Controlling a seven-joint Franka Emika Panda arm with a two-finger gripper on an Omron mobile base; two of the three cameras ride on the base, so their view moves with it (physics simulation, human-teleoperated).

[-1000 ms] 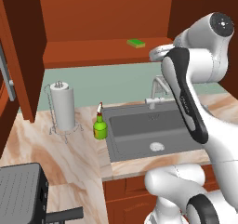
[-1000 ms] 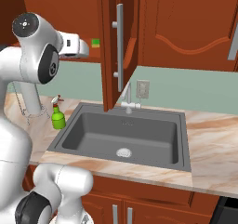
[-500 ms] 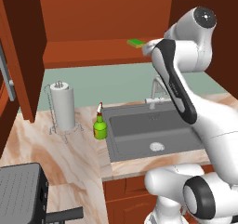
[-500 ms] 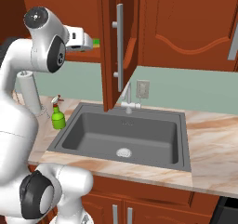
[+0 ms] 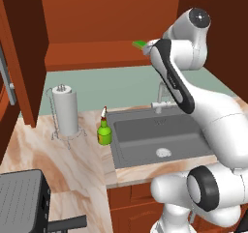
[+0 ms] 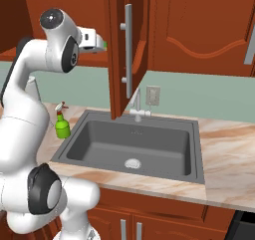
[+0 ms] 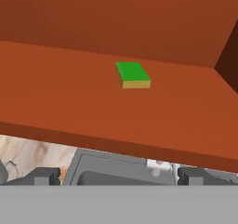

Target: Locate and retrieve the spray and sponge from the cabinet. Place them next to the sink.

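The gripper (image 7: 118, 175) stands wide and empty above the level of the cabinet (image 7: 93, 107) shelf's front edge, the sponge (image 7: 133, 74) ahead and a little below it on the shelf — reaching straight in risks hitting that edge or shoving the sponge back.

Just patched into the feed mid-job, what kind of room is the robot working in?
A kitchen, rendered in simulation. A dark grey sink with a faucet sits in a marble-patterned counter, under a reddish-brown wall cabinet. A paper towel roll stands on the counter.
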